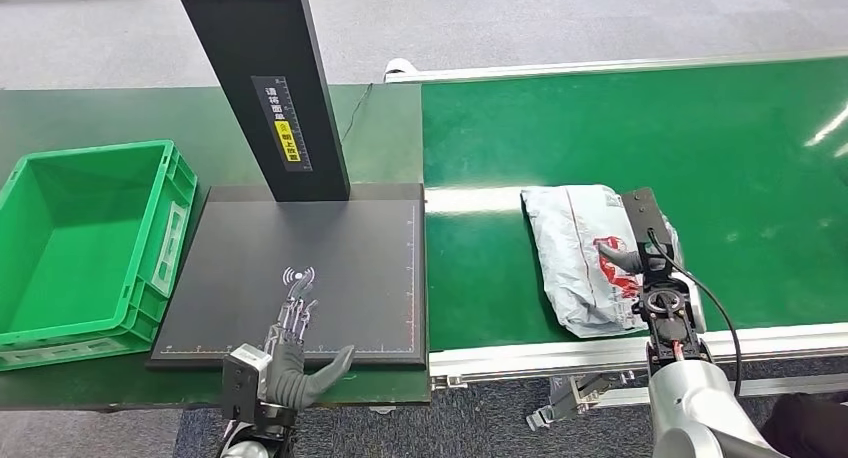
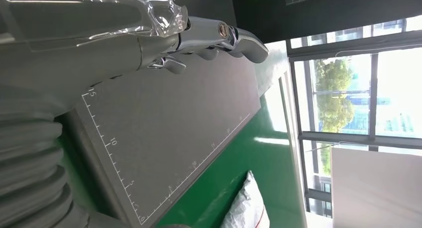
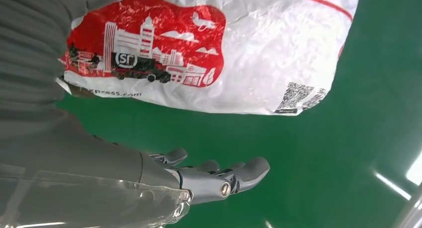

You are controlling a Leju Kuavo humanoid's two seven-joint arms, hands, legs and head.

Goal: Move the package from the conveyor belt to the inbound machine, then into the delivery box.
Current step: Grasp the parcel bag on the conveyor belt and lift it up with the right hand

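The right hand (image 1: 640, 263) hovers with fingers spread over the white plastic courier package with red print (image 1: 578, 253) on the green conveyor belt (image 1: 760, 178), holding nothing. To grip well, it should probably close around the package's near right edge. The left hand (image 1: 295, 353) waits open and empty above the near edge of the flat black inbound machine plate (image 1: 350, 248).

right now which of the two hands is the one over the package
The right hand: it hovers over the white package on the green conveyor belt. The left hand is open over the black scanner pad, away from the package.

silver arms, grey ribbed wrist covers, left hand (image 1: 290, 353) and right hand (image 1: 655, 278) dark-fingered, black cable
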